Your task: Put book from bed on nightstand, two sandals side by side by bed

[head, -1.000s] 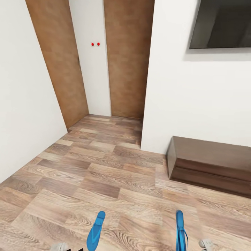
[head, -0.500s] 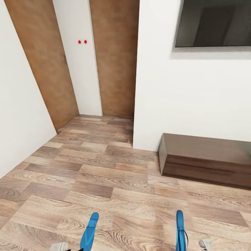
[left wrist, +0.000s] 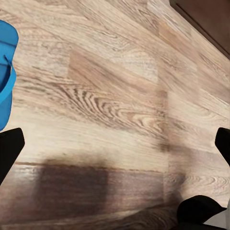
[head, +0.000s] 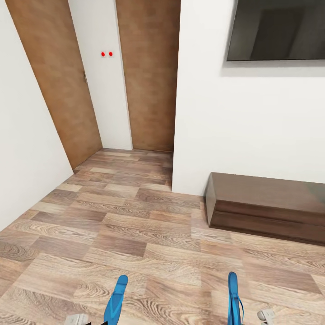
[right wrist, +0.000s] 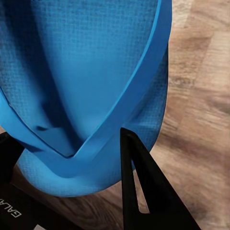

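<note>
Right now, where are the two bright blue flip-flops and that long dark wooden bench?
Left blue flip-flop (head: 115,300): head view, sole.
Right blue flip-flop (head: 233,298): head view, side edge.
Long dark wooden bench (head: 266,192): head view, top.

The wood-plank floor (head: 135,225) is overlooked from the head, facing forward and down; it is seen nearer from both wrists, the right apparently closest against a sandal (right wrist: 91,81).

Both blue sandals (head: 116,300) (head: 233,298) cut off at near edge; wall screen (head: 276,30) and dark bench (head: 266,207) cropped right.
</note>
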{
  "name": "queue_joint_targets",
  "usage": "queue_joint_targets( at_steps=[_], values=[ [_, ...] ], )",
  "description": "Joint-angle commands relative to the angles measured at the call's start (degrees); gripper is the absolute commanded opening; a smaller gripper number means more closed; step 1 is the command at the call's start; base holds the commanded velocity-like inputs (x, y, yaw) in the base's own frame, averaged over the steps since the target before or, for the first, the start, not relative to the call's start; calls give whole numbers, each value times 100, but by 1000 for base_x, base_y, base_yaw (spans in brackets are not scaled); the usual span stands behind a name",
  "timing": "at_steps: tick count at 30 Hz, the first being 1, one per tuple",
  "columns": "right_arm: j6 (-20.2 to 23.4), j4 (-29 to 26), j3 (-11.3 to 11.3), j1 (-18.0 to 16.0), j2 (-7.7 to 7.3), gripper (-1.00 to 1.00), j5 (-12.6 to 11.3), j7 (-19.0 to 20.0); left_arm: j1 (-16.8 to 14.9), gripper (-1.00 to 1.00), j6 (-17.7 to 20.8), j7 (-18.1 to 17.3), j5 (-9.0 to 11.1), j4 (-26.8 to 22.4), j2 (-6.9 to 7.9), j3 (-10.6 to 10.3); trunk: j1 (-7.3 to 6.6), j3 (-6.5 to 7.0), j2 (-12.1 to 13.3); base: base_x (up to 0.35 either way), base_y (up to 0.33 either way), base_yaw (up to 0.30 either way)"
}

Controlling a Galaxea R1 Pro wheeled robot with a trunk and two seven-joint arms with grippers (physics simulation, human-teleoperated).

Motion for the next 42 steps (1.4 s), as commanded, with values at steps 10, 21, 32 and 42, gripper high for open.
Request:
queue_joint_targets(
  at_steps=[10,21,32,42],
  values=[
    [28,-3,-48,-7,4,-100,36,36,-60,100,1121,604,-4,-2209,76,33,-1,-5,-2,0,0,0],
    [28,-3,-48,-6,4,-100,53,36,-1902,100,3282,3963,5,-3033,-3,-960,-1,-5,-2,0,0,0],
    [24,-3,-48,-5,4,-100,54,34,-3180,100,2139,5182,-12,394,-778,-1358,-1,-5,-2,0,0,0],
    [27,-3,-48,-6,4,-100,54,31,-3269,100,1885,5270,-18,1182,-815,-1555,-1,-5,-2,0,0,0]
  ],
)
